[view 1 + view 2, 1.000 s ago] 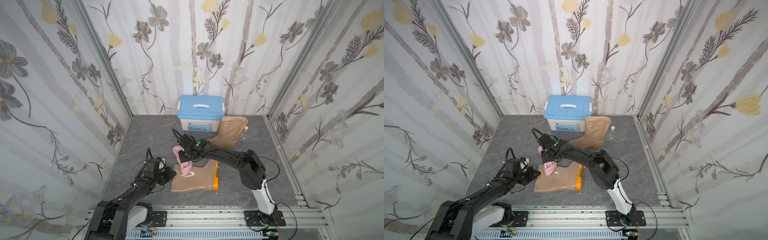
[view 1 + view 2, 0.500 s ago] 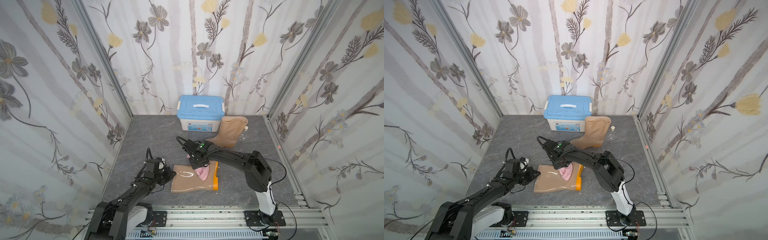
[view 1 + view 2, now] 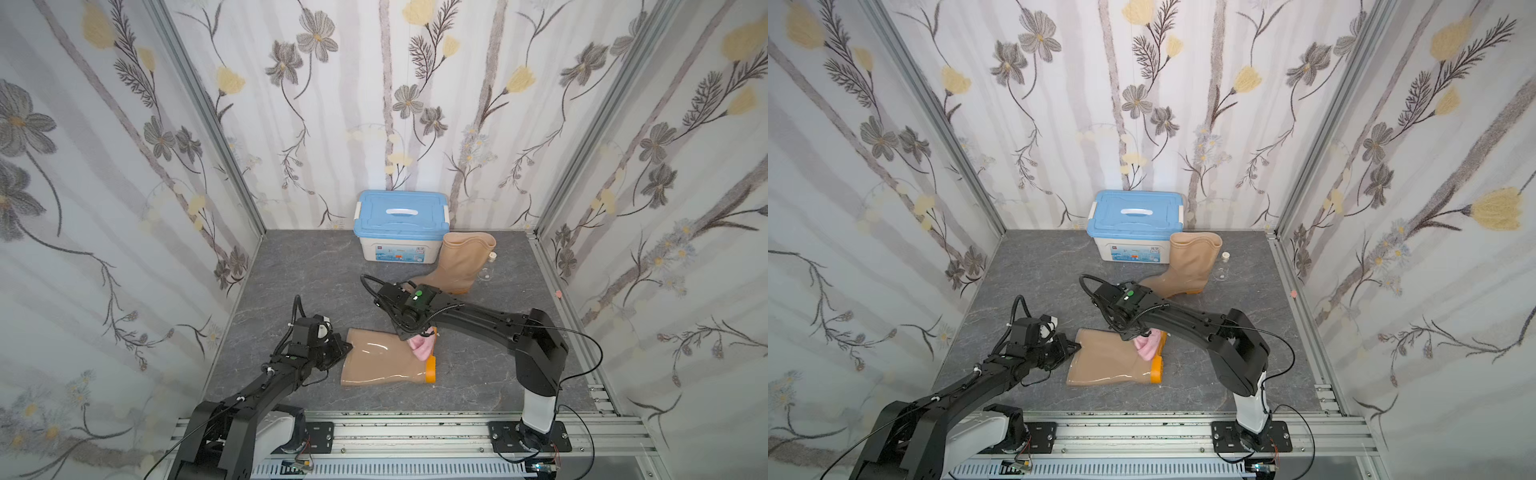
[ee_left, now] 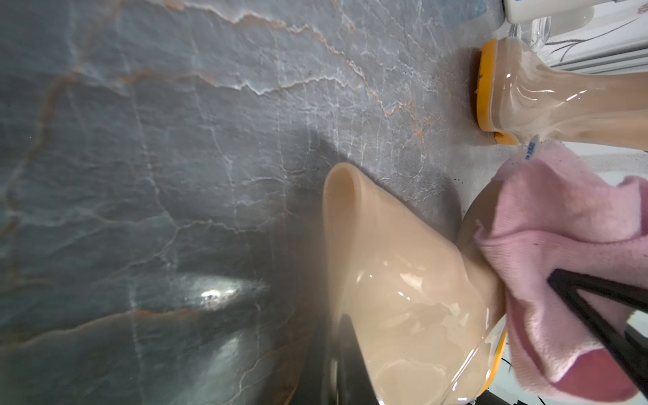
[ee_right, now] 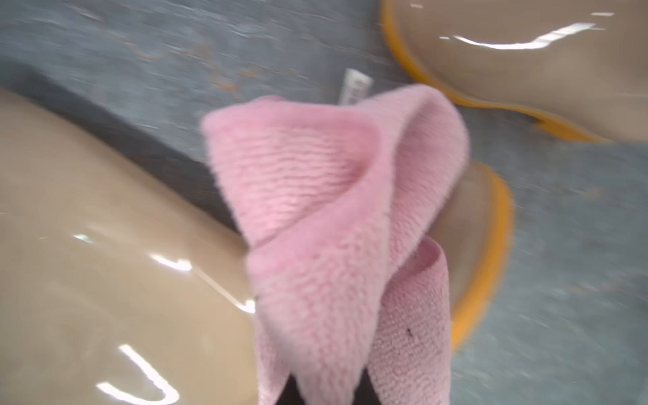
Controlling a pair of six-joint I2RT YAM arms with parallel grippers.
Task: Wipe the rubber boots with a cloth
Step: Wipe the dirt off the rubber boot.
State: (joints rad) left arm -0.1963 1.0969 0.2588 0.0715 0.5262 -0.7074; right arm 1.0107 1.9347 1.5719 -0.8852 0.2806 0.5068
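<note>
The rubber boots (image 3: 380, 361) are tan with orange soles (image 3: 431, 370). The cloth (image 3: 422, 347) is pink. The box lid (image 3: 401, 216) is blue.

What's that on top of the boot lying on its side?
A pink cloth, pinched in the right arm's fingers, rests on the boot near its orange sole. The patch of rubber beneath it is covered.

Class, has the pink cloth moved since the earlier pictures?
Yes. The cloth slid along the lying boot toward its orange sole.
</note>
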